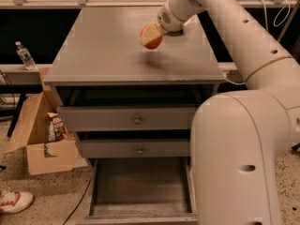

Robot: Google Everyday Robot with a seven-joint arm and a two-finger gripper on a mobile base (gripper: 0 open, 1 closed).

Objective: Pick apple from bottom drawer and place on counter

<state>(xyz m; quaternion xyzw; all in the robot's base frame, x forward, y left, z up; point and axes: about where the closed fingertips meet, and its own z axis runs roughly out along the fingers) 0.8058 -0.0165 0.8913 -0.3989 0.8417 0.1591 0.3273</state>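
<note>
Two gripper fingers (148, 32) round apple (153, 41) over counter (103, 48), edges well apart

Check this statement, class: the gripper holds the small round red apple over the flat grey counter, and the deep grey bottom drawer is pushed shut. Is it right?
Not quite. The camera view shows the deep grey bottom drawer pulled open, not shut. The rest stands: the gripper holds the small round red apple over the flat grey counter.

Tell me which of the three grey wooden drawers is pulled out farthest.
The bottom grey drawer: its wide floor shows, while the two knobbed drawers above sit barely out. The gripper holds the small red apple over the grey counter.
</note>
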